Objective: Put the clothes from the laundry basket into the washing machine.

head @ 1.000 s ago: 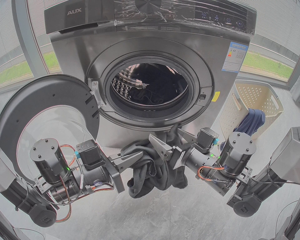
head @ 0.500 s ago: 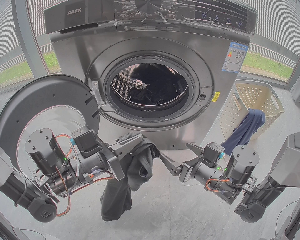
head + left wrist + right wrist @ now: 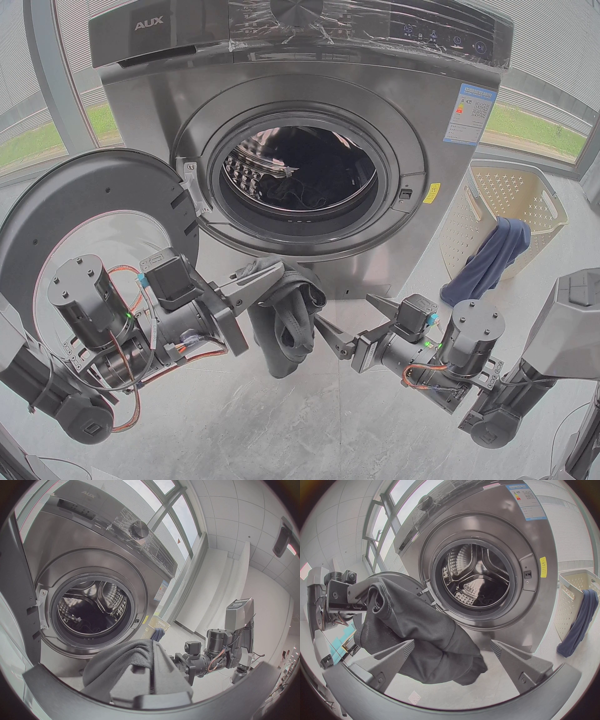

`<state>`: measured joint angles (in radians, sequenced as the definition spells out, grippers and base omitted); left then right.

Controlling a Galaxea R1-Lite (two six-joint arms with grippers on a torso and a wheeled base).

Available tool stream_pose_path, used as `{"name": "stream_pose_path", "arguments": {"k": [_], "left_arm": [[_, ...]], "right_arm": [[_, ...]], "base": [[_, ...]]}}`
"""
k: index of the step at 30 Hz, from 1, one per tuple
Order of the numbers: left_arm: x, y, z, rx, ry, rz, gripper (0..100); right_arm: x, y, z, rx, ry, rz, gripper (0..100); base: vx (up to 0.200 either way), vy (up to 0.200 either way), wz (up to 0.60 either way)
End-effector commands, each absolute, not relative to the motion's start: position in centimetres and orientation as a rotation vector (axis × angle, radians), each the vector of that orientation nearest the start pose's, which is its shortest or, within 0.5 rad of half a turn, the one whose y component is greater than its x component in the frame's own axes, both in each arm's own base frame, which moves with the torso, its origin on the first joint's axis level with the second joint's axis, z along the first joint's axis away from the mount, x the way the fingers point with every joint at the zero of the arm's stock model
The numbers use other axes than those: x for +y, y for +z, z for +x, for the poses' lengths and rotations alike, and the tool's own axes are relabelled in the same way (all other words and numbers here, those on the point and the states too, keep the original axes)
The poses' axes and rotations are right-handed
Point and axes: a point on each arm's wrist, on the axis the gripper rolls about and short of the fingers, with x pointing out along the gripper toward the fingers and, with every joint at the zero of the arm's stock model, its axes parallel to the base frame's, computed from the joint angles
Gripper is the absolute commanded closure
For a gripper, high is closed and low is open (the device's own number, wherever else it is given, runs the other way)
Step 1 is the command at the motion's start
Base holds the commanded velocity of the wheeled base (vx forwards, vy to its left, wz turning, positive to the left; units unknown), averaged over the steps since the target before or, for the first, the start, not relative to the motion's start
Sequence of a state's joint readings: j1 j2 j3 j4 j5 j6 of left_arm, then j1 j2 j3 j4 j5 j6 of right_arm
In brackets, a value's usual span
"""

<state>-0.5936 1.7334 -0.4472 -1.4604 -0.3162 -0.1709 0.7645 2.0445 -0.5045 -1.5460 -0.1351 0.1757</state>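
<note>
A: Fig. 1. Located the grey garment (image 3: 287, 319) where?

B: Found it hanging in a bunch from the left gripper (image 3: 265, 278), near and just below the drum opening (image 3: 300, 169) of the washing machine (image 3: 144, 119), clear of the floor (image 3: 312, 425). Noted that gripper pinched tight on a fold of the cloth.

A: And marked the right gripper (image 3: 350, 312) how?

B: Recorded it as spread apart and empty, just right of the hanging cloth, not touching it. Saw the door (image 3: 94, 200) swung wide to the left, dark clothes (image 3: 294, 187) lying in the drum already, and a blue garment (image 3: 490, 259) draped over the rim of the laundry basket (image 3: 537, 187) at far right.

A: Judged the step in hand as?

B: Took it for bringing the right gripper in to grasp the hanging cloth. Advised lifting next, to bring the trailing end above the lower lip of the opening, then pushing far in before letting go. Thought it wise to keep off the hinge (image 3: 190, 184) on the left, and to use the right gripper for tucking in any tail left over the lip. Reckoned the task part done only — blue piece not yet moved.
</note>
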Motion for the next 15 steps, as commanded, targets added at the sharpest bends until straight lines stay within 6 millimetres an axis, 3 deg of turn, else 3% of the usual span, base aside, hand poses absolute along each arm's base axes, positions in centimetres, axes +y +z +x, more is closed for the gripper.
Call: {"name": "stream_pose_path", "arguments": {"k": [1, 15], "left_arm": [[-15.7, 16.9, 22.0, -0.107, -0.922, -0.193, 100], [-16.0, 17.3, 22.6, -0.128, -0.916, -0.219, 100]], "right_arm": [[22.3, 8.7, 23.5, 0.069, 0.631, 0.161, 0], [24.5, 8.8, 21.9, 0.064, 0.719, 0.161, 0]], "base": [[0.0, 0.0, 0.0], [0.0, 0.0, 0.0]]}}
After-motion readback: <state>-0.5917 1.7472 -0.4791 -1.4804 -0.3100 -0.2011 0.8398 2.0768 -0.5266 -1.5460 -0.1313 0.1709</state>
